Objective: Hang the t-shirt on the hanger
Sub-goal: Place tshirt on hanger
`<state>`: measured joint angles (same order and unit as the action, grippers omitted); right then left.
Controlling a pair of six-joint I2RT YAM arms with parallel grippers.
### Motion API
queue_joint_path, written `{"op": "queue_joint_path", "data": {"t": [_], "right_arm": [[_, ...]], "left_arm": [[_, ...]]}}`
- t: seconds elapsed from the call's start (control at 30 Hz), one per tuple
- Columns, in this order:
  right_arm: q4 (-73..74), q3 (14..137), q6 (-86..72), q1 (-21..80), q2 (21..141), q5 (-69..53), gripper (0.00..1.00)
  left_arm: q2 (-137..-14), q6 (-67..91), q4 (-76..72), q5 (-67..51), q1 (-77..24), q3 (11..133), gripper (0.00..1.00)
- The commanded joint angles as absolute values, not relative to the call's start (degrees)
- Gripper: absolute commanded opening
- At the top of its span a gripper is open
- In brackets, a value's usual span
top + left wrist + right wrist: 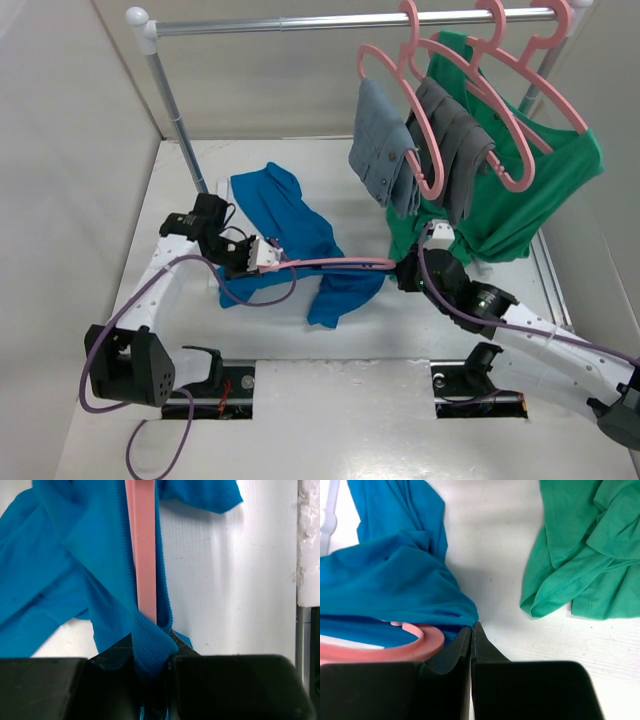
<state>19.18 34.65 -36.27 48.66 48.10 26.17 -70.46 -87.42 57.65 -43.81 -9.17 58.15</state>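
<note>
The t-shirt (290, 215) is laid crumpled on the table (330, 420) at frame centre-left. Its ribbed edge is clamped in the closed left gripper (152, 662), where the hanger (142, 555) enters the fold. The right gripper (471, 632) is pressed fully closed, fingers touching, beside the hanger's rounded shoulder end. At upper right, a green shirt (560, 170) and grey trousers (380, 150) are hung from the rail (300, 25).

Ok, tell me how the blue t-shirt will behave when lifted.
Likely floppy: the t-shirt lies in crumpled folds. Its ribbed edge bunches in the left gripper, so probably thin and light. It may slip along the smooth hanger.
</note>
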Motion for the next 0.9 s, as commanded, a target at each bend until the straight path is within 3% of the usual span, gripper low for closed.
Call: {"op": "queue_joint_path", "data": {"t": [0.0, 0.2, 0.43, 0.57, 0.87], "right_arm": [[28.5, 33.1, -30.9, 42.5, 46.0, 34.1, 0.0], [23.6, 35.3, -19.7, 39.7, 43.7, 29.1, 0.0], [21.7, 41.7, -4.8, 42.3, 45.3, 21.6, 0.0], [17.2, 43.3, 0.1, 46.4, 49.2, 15.9, 0.0], [11.5, 54.0, 11.4, 54.1, 65.5, 4.5, 0.02]], "left_arm": [[-69.1, -93.7, 64.8, -36.9, -7.1, 58.5, 0.0], [-69.7, -78.0, 53.1, -24.4, -12.7, 55.0, 0.0], [-70.3, -67.1, 42.6, -18.6, -13.4, 53.8, 0.0], [-72.5, -62.9, 42.6, -17.3, -17.2, 55.6, 0.0], [-72.6, -64.5, 48.7, -27.1, -26.3, 63.0, 0.0]]}}
